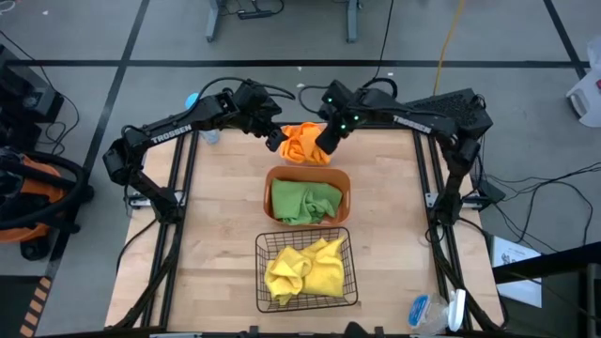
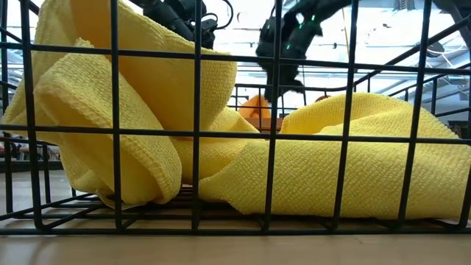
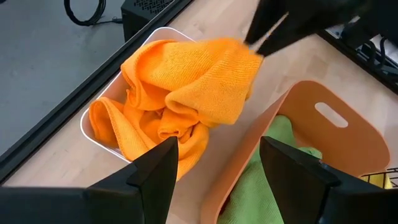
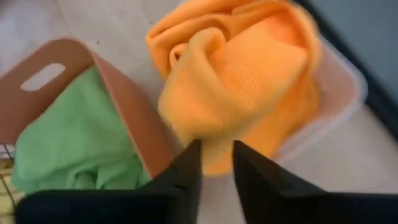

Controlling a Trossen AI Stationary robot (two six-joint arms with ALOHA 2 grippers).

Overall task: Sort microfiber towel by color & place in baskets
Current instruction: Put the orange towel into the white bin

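Two orange towels [image 1: 302, 143] fill the white bin [image 3: 93, 127] at the table's far middle; the upper one [image 3: 205, 68] drapes over the lower one [image 3: 134, 118]. Green towels [image 1: 305, 202] lie in the orange-brown tub [image 1: 307, 174]. Yellow towels [image 1: 305, 270] lie in the black wire basket [image 1: 261, 246]. My right gripper [image 1: 325, 143] is over the bin's right side, closing over the upper orange towel. My left gripper [image 1: 274, 139] is open and empty, just left of the bin, above the gap between bin and tub [image 3: 217, 168]. My right gripper has its two fingers still apart, near the upper orange towel's end toward the tub. The fingers slant down from the table's far right. The towel's other end rests on the lower orange towel in the bin.
A blue-capped clear bottle [image 1: 432, 310] lies at the near right corner. A blue-topped object [image 1: 194, 101] stands by the far left edge. Bin, tub and basket stand in a row down the table's middle, with bare wood to their left and right.
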